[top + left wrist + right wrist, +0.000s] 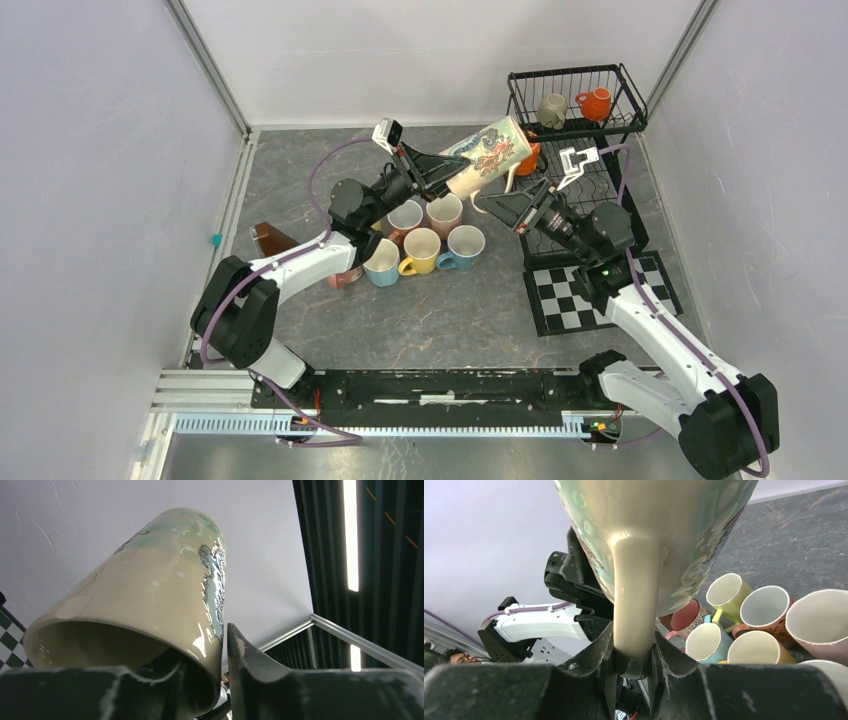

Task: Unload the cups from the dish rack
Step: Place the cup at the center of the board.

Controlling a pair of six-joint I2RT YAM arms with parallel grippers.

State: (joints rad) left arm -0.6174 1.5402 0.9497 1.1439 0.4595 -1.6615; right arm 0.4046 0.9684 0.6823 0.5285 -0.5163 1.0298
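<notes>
We saw the mug [490, 152] clamped by left hand [205, 680] at rim, right hand [631, 665] at handle; several cups [421, 250] sat on table [450, 320], three waited in rack [620, 100].

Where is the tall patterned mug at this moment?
In the top view, right of centre, the tall patterned mug hangs tilted just left of the dish rack, left claw on its rim, right claw on its handle.

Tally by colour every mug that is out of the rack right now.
Glossy pink ceramic mugs: 3
Glossy yellow ceramic mugs: 2
Glossy light blue ceramic mugs: 2
Tall cream patterned ceramic mug, held aloft: 1
Total: 8
</notes>
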